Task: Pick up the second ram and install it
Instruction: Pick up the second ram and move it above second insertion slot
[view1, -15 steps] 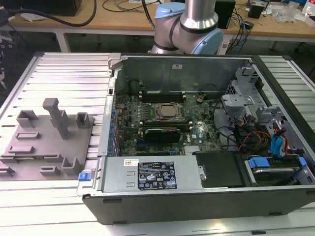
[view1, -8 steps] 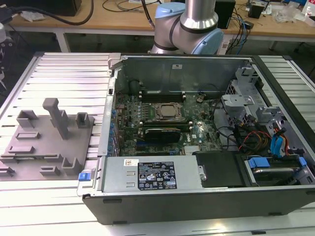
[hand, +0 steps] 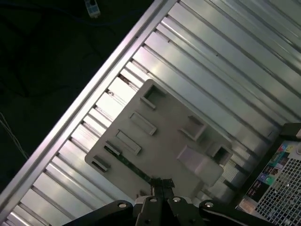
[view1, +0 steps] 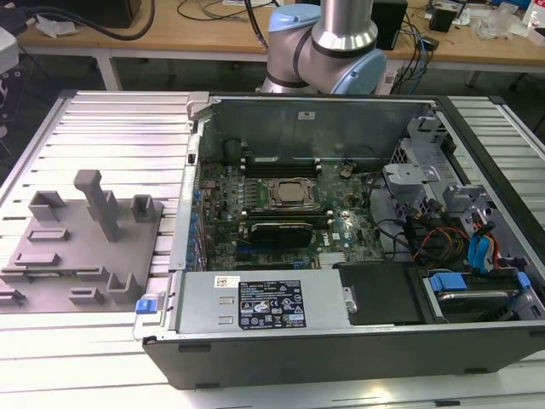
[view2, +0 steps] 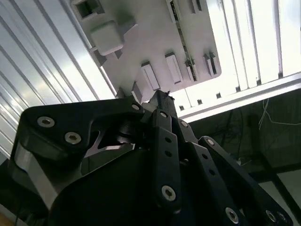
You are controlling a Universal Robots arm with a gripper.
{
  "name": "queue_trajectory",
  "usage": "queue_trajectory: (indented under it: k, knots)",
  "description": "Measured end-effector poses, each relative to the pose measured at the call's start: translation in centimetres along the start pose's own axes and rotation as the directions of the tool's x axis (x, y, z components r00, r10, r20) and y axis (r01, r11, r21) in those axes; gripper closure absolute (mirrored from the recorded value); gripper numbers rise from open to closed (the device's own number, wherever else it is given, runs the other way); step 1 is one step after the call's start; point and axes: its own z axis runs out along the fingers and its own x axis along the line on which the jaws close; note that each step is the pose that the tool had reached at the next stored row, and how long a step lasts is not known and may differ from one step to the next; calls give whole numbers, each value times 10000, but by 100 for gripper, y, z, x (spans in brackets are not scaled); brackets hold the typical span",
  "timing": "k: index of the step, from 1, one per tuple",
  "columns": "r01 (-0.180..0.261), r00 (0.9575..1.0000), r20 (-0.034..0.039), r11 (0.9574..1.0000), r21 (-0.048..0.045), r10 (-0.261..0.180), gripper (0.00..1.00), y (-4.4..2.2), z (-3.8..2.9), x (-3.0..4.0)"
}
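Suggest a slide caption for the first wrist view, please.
Claw above the grey fixture block on the slatted table, a green ram stick lying in its slot, computer case alongside.

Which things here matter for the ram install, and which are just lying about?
For the job: ram, on edge in the fixture; end effector over the fixture; motherboard inside the case.
Lying about: power supply; drive cage; cables.
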Motion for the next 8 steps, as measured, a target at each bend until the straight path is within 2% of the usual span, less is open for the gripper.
queue_trajectory:
  k: [4, 7, 8]
  knots:
    - [541, 9985, -22, 9985, -14, -541, 89, 0, 0, 0]
    - [1023, 9947, -42, 9948, -28, -1023, 89, 0, 0, 0]
    - [1306, 9914, -52, 9914, -36, -1306, 89, 0, 0, 0]
